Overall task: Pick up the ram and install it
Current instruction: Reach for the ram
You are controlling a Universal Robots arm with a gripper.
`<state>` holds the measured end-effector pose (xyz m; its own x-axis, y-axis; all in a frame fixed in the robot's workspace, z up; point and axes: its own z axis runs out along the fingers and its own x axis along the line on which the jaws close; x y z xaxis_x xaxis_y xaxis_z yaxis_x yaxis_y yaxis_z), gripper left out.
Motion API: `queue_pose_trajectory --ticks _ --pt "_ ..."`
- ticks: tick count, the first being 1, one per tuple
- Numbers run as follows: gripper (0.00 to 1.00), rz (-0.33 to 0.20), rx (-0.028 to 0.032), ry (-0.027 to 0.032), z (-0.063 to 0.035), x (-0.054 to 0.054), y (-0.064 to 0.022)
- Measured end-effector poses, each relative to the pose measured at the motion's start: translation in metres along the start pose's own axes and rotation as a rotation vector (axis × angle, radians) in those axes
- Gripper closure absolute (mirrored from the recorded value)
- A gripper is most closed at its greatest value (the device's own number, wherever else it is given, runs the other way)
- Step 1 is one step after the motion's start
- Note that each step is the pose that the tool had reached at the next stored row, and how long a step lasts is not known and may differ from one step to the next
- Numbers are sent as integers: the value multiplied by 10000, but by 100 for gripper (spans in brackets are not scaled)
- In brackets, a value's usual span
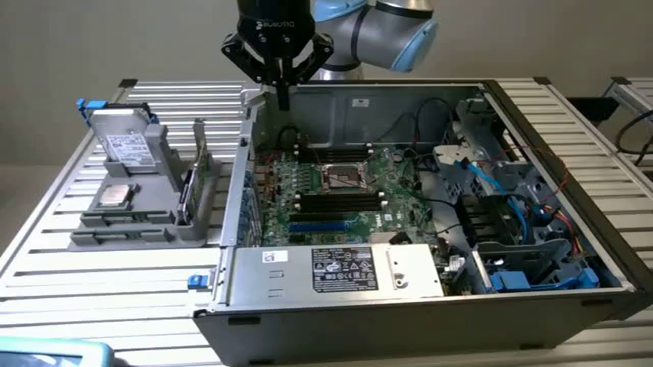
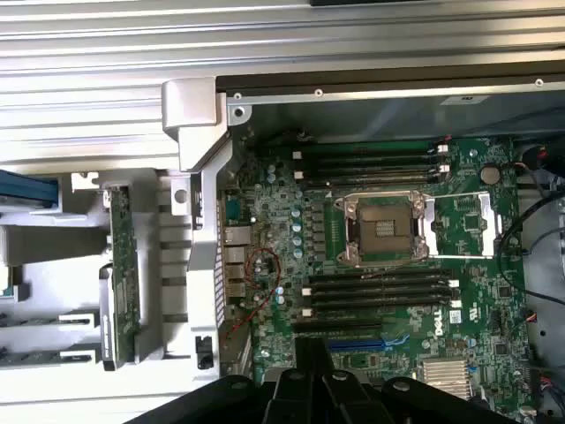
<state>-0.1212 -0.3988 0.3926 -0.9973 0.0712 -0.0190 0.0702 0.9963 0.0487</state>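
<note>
The ram (image 1: 200, 153) is a long thin green stick standing on edge in a grey holder (image 1: 122, 229) on the table, at the exterior view's left of the open computer case (image 1: 408, 306). The wrist view looks down on the ram (image 2: 124, 256) as a narrow green strip. My gripper (image 1: 283, 99) hangs above the far left part of the case, over the motherboard (image 1: 337, 199), with its fingers shut and nothing between them. The wrist view shows the gripper (image 2: 311, 353) dark over the motherboard (image 2: 291, 265), with long black memory slots (image 2: 380, 287) beside the processor socket (image 2: 384, 230).
The holder also carries a drive (image 1: 131, 145), a square silver chip (image 1: 112, 195) and a second upright card (image 1: 186, 195) close to the ram. Blue and black cables (image 1: 490, 191) and drive bays fill the case's right side. The power supply (image 1: 337, 269) lies along its near edge.
</note>
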Motion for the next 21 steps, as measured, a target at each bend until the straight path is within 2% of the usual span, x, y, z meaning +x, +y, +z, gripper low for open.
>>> queue_pose_trajectory --ticks 15,21 --pt "89 1 -1 -12 -2 13 -1" --pt "89 0 -3 -19 -5 268 -19"
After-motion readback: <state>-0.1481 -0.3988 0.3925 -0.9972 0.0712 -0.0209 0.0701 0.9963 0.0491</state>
